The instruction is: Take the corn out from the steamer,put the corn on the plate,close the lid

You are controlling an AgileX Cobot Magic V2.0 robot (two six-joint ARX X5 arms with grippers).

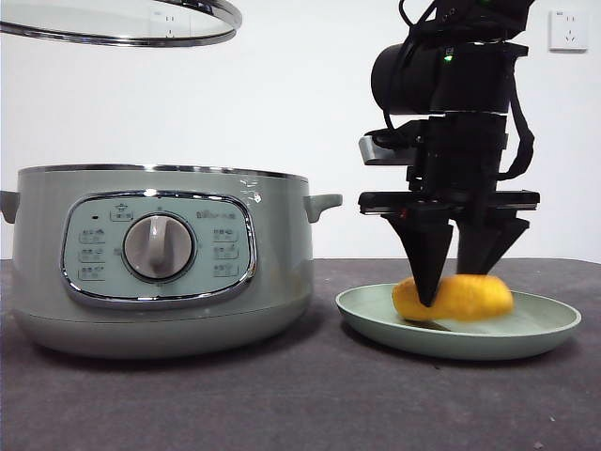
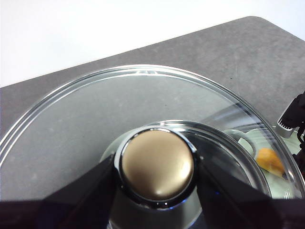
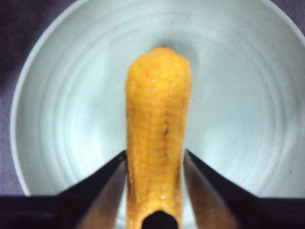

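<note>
The corn (image 1: 465, 297) is a yellow-orange cob lying on the pale green plate (image 1: 535, 340) at the right. My right gripper (image 1: 451, 287) comes down from above and is opening to let go of it, one black jaw on each side. The right wrist view shows the corn (image 3: 157, 109) between the jaws of my right gripper (image 3: 155, 160), over the plate (image 3: 62, 95). The sage-green steamer (image 1: 160, 263) stands uncovered at the left. My left gripper (image 2: 157, 167) is shut on the lid's knob (image 2: 157, 162) and holds the glass lid (image 1: 122, 23) high above the steamer.
The dark grey table (image 1: 300, 404) runs in front of the steamer and plate. A white wall with a socket (image 1: 568, 30) is behind. Through the lid, the left wrist view shows the corn (image 2: 269, 160) and the right arm (image 2: 298, 114).
</note>
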